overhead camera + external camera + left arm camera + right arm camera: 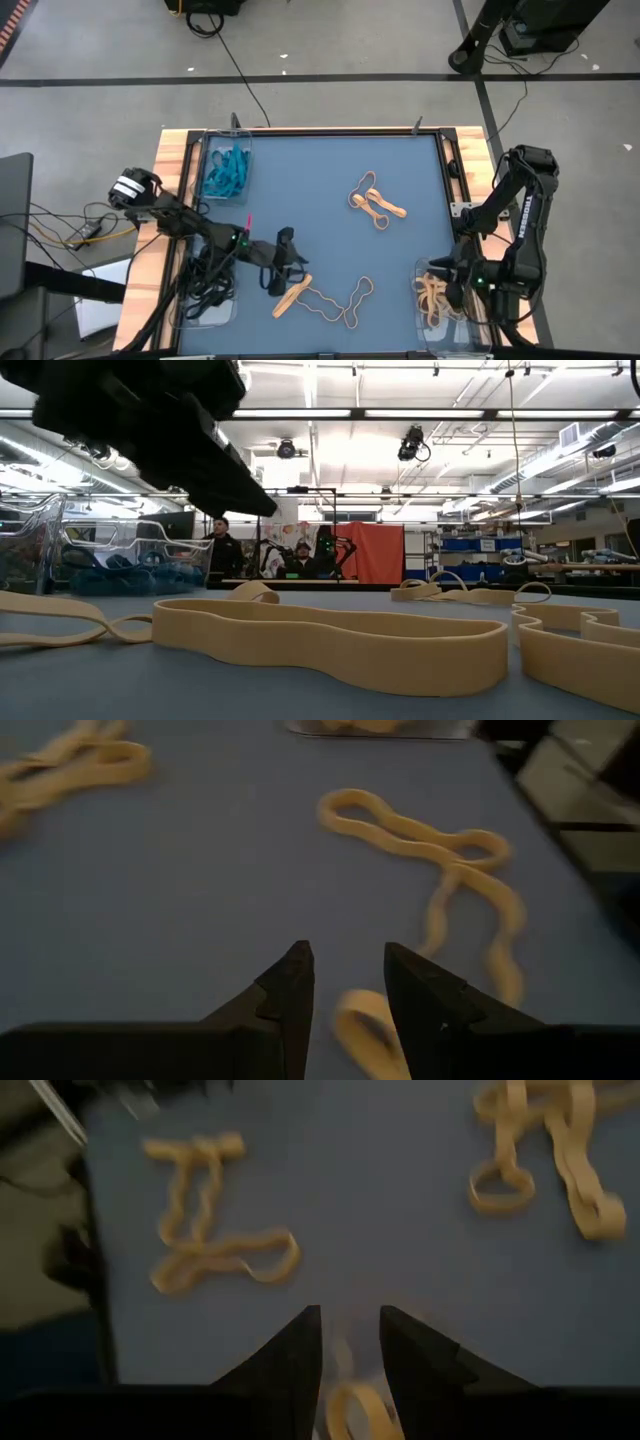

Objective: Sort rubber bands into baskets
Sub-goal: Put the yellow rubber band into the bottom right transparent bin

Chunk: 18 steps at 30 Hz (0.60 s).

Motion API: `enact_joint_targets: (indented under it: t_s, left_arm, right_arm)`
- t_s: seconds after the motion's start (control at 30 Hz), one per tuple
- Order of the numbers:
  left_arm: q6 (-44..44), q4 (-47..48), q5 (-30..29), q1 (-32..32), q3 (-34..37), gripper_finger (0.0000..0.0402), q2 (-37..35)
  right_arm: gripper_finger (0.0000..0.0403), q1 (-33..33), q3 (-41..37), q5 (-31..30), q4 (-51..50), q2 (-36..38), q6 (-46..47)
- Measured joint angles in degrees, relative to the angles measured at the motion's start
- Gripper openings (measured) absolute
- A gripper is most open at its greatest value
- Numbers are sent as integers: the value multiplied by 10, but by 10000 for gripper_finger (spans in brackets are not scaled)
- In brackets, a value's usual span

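Tan rubber bands lie on the blue mat in a knot at mid table [376, 200] and a chain near the front edge [335, 300]. My left gripper [292, 265] [345, 965] hovers open over the chain's left end [362, 1032], which shows low between the fingers. My right gripper [447, 283] [350, 1325] stands open above the front-right basket [428, 322] of tan bands; one tan loop [355, 1415] shows under its fingers. Another basket [212, 145] at the far left holds teal bands [226, 172], and the front-left basket [200, 312] holds black ones.
A wooden frame [170, 150] borders the mat. Black cables [60, 225] run off the left side. The low view shows a tan band [330, 640] close up, the dark arm [150, 420] overhead, and people [222, 550] in the room behind.
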<state>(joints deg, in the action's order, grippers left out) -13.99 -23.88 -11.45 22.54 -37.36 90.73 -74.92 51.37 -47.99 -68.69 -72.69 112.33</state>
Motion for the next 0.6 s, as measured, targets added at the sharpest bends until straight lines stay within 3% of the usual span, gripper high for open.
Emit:
enact_joint_targets:
  t_s: [0.17,0.3,0.47,0.6]
  left_arm:
    - [-30,-10,6,25,0,127,16]
    - [-76,-34,-12,35,0,126,50]
    - [-126,-59,-21,38,0,126,86]
    - [-152,-58,-21,34,0,126,91]
  right_arm:
    - [117,5,0,-94,23,3,0]
    - [115,19,0,-122,62,3,-4]
    - [114,48,0,-185,135,3,-76]
    - [114,75,0,-188,212,2,-155]
